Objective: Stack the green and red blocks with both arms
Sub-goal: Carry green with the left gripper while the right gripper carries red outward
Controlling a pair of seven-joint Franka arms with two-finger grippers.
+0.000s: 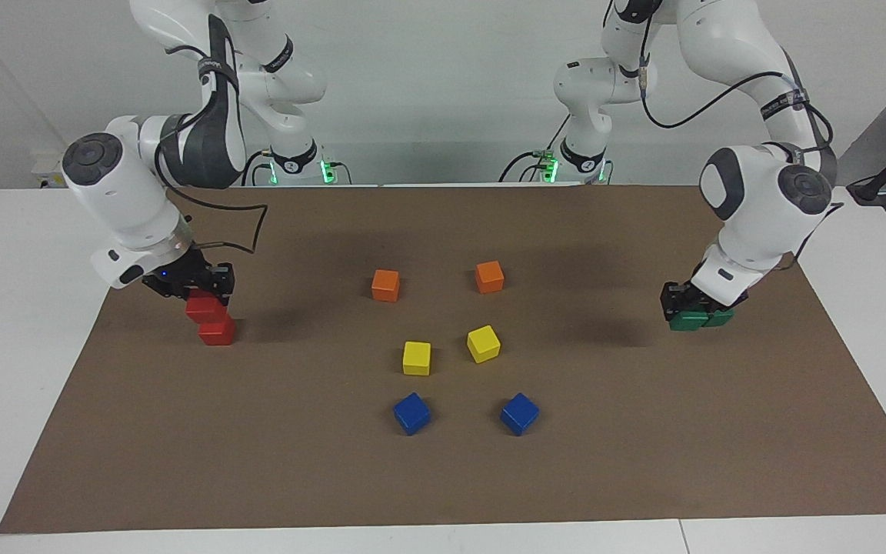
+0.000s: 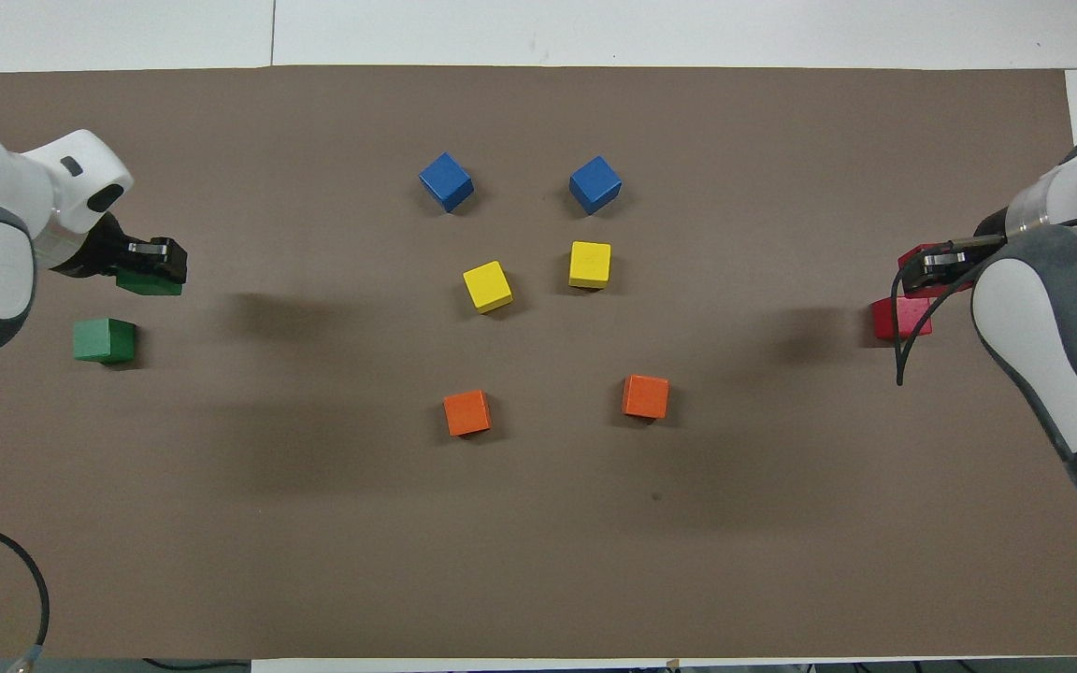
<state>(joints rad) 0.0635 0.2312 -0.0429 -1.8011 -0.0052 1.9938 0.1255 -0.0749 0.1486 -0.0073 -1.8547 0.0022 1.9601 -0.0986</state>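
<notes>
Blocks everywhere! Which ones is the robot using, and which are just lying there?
Using:
held red block, in right gripper
red block on mat
held green block, in left gripper
green block on mat

Lying about:
orange blocks
yellow blocks
blue blocks

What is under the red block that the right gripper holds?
The second red block lies on the brown mat below the held red block, which the right gripper has shut on. The two blocks do not touch.
</notes>
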